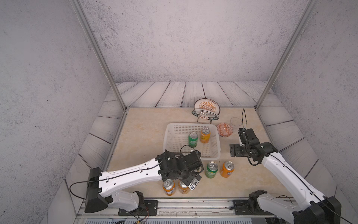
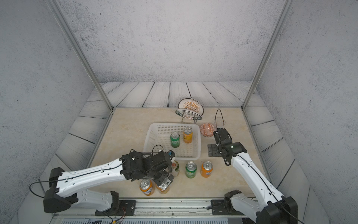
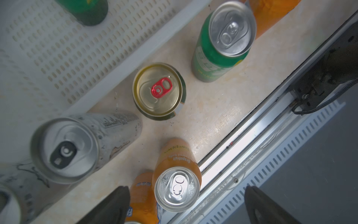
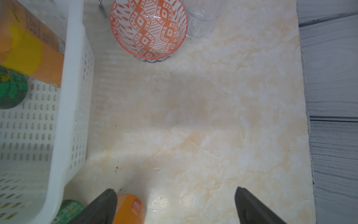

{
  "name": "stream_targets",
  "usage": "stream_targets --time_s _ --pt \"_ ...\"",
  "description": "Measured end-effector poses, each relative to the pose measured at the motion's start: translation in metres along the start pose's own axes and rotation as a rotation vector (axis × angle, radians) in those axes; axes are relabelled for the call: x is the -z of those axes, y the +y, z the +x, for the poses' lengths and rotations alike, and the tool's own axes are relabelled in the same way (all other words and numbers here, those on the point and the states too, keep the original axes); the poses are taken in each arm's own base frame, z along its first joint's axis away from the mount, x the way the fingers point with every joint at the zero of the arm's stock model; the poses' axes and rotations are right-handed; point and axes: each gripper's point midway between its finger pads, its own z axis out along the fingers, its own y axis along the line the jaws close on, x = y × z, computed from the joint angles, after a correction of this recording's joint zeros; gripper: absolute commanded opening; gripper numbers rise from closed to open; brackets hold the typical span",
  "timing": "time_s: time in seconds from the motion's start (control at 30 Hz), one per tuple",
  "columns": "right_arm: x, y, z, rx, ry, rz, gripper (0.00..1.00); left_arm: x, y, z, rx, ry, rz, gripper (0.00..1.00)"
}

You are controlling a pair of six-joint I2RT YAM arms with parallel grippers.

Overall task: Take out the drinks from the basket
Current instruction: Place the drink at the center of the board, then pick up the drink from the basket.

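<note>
The white basket [image 1: 211, 157] holds a green can [image 1: 193, 139] and an orange can [image 1: 205, 135], both upright. In front of it on the table stand a green can [image 1: 211, 169] and three orange cans [image 1: 227, 169] [image 1: 169, 187] [image 3: 177, 189]. A gold-topped green can [image 3: 157, 90] and two slim silver cans [image 3: 65, 150] show in the left wrist view. My left gripper [image 3: 187, 194] hangs open above the orange can by the front rail, fingers apart from it. To the right of the basket, my right gripper [image 4: 175, 194] is open over bare table.
Round plates on a wire rack [image 1: 206, 109] stand behind the basket. A red-patterned bowl [image 1: 224, 130] and a clear glass cup [image 1: 236, 121] sit at its back right. A metal rail [image 1: 193, 205] runs along the table's front edge, close to the nearest cans.
</note>
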Motion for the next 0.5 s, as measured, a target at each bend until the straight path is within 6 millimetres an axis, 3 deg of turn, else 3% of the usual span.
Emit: stream_targets --time_s 0.17,0.33,0.5 --pt "0.000 0.000 0.000 0.000 0.000 0.000 0.99 0.027 0.020 -0.033 0.012 -0.091 0.013 0.99" --pt "0.000 0.000 0.000 0.000 0.000 0.000 0.99 0.054 0.064 -0.060 0.063 -0.175 -0.023 0.99" --pt "0.000 0.000 0.000 0.000 0.000 0.000 1.00 0.075 0.103 -0.074 0.097 -0.238 -0.080 0.99"
